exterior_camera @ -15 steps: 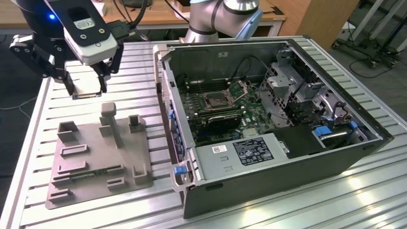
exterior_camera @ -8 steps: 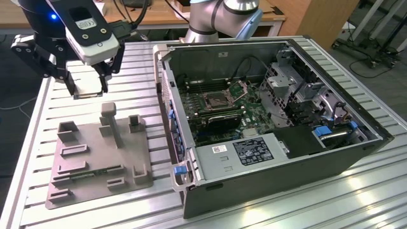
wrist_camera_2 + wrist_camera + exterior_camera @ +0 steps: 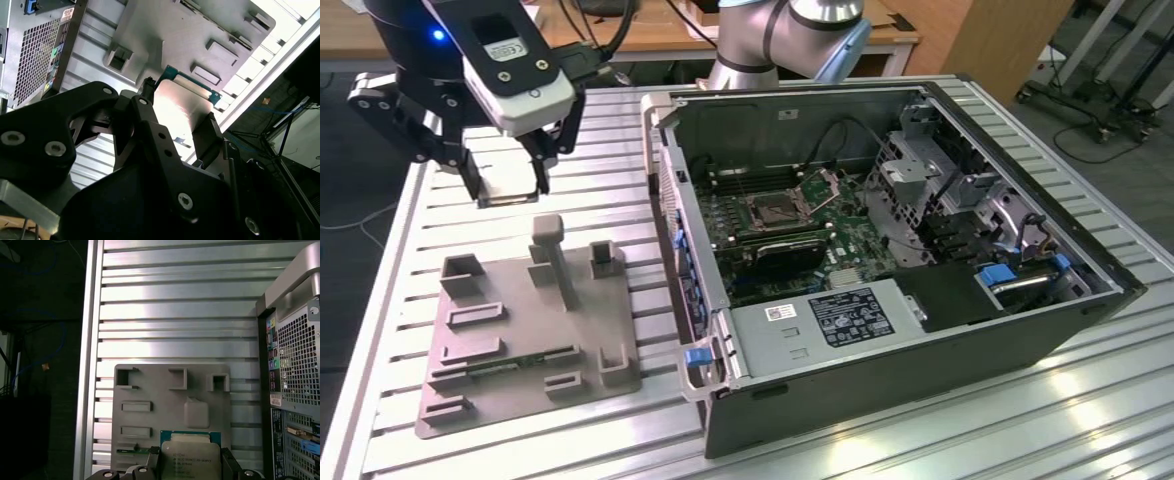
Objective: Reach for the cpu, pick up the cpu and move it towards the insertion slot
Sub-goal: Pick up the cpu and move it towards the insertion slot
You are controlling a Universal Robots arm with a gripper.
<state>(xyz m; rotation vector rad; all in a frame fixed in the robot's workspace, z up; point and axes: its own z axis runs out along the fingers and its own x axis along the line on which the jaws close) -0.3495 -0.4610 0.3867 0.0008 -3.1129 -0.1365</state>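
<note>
Fingers [image 3: 206, 134] clamped on the chip [image 3: 190, 459], chip held in the air clear of the grey fixture [image 3: 520, 320] on the desk [image 3: 921, 440], socket [image 3: 767, 208] well apart inside the open computer case [image 3: 854, 375], toward the exterior view's right

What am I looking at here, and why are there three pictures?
This is one robot arm working over a slatted metal table. The exterior view comes from a camera standing off the arm. Both wrist views come from cameras riding on the arm, looking past its gripper. On the table sit a grey fixture and an open computer, with the slot on its green board. The gripper is shut on the cpu, a small square chip, and holds it in the air over the fixture.
</note>
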